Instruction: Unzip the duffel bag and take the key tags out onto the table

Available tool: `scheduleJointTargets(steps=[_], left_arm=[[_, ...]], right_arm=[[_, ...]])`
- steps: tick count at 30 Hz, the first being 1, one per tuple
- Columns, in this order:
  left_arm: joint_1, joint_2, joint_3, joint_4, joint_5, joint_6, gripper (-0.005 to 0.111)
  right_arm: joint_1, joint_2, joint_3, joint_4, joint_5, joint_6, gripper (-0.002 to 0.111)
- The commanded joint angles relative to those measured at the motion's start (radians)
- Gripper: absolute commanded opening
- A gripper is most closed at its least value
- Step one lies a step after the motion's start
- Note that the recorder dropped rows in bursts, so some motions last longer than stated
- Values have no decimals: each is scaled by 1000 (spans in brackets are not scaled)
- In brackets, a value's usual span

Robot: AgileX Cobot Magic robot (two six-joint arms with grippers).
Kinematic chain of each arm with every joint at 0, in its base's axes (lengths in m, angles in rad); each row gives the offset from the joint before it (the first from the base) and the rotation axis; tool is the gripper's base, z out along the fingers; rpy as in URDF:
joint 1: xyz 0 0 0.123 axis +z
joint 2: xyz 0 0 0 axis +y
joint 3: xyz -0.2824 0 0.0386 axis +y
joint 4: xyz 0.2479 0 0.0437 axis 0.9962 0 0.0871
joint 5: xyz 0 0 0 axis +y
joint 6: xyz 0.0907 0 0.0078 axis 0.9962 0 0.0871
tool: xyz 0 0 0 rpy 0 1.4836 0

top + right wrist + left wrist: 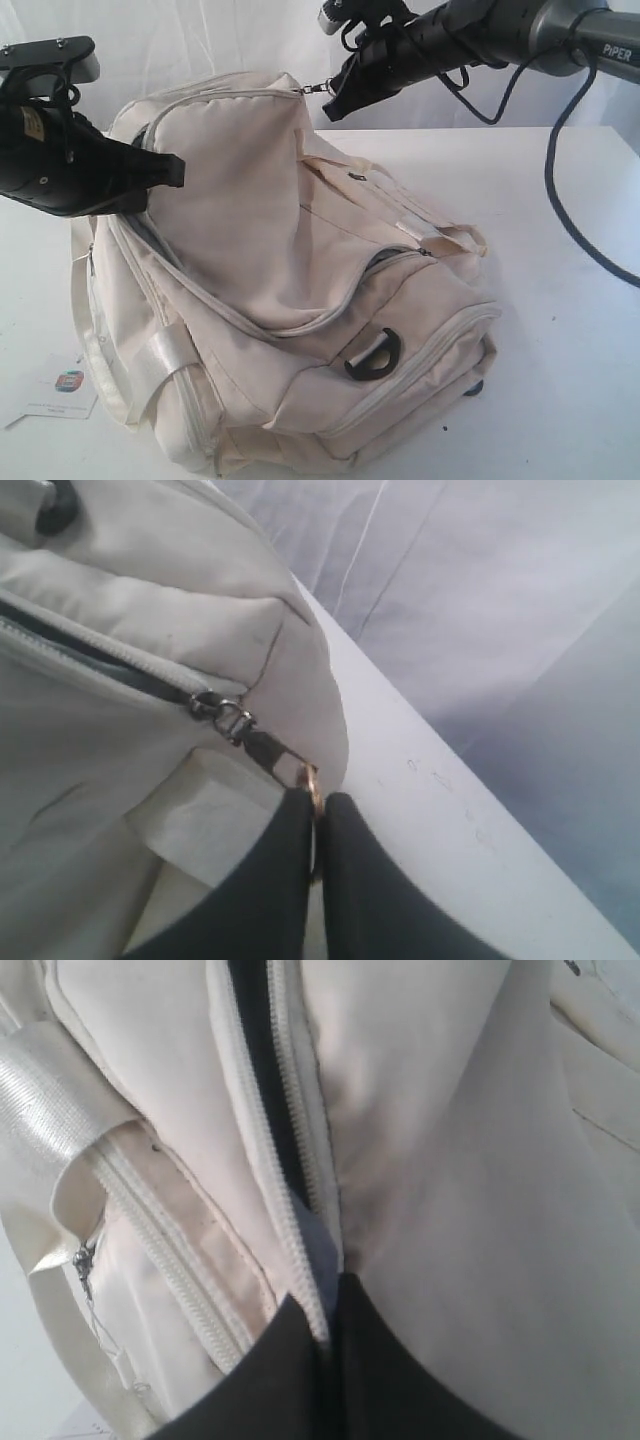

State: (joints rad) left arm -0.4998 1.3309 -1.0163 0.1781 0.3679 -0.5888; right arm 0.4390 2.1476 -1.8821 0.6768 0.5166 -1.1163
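Pinches the pull in clenched right fingers to run the zip open; clamps the bag edge in left fingers for counter-tension.

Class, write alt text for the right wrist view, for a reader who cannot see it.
The right claw is shut on the metal zipper pull at one end of the cream duffel bag, whose zipper shows a dark gap. The white table runs beside the bag, with pale cloth behind.
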Motion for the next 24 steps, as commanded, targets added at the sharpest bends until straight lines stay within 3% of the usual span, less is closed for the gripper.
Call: scheduleJointTargets(steps=[1,4,6,12,16,19,24], left_arm=[[0,-26,-5,9,-17,10,2],[0,-26,-5,9,-17,19,8],[0,-26,-5,9,-17,19,16],[0,-26,-5,9,-78,21,48],[0,-26,-28,9,-106,34,63],[0,-28,-74,9,-37,47,68],[0,-28,-178,9,196,121,69]], right_arm=[[-22,-4,0,-16,-23,79,26],[-22,-11,0,-16,-11,93,48],[-22,-26,0,-16,11,93,56],[-22,-109,0,-16,160,111,57],[-22,-183,0,-16,323,111,57],[-22,-222,0,-11,482,116,57],[-22,-245,0,107,704,132,57]])
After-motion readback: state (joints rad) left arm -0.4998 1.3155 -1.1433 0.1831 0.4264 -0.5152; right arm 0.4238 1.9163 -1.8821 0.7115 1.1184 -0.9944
